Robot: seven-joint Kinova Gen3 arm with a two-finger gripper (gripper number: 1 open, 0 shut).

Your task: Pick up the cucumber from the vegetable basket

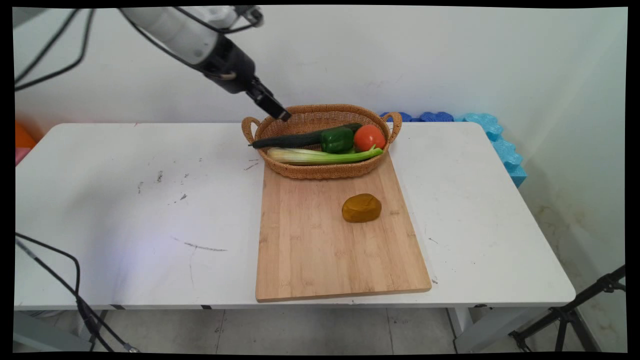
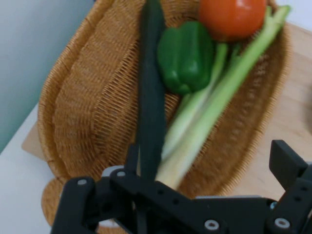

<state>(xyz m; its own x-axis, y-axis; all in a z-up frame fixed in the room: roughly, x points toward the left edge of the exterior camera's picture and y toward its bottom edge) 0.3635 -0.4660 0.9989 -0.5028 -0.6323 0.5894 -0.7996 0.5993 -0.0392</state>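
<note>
Gripper: your gripper (image 1: 280,113) hangs over the left rear rim of the basket, pointed down and to the right. In the hand view one finger (image 2: 287,165) rises at the right and the other stands far off at the left, so you have the fingers spread wide with nothing between them.
Nearest thing: the cucumber (image 1: 300,139), dark green and long, lies directly below the gripper; its left tip sticks out over the basket's left rim. You are not touching it.
Basket: the wicker basket (image 1: 320,171), oval with a handle at each end, sits on the far end of the cutting board.
Basket contents: beside the cucumber you have a green bell pepper (image 1: 337,139), with a red tomato (image 1: 369,137) at its right. A pale green celery stalk (image 1: 325,156) lies lengthwise along the near side.
Board: the wooden cutting board (image 1: 320,250) lies flat on the white table (image 1: 125,210), running toward the near edge.
Board item: a brown-yellow rounded lump (image 1: 361,208) rests on the board, apart from the basket.
Surroundings: blue foam pieces (image 1: 500,145) lie by the wall at the table's far right corner.
</note>
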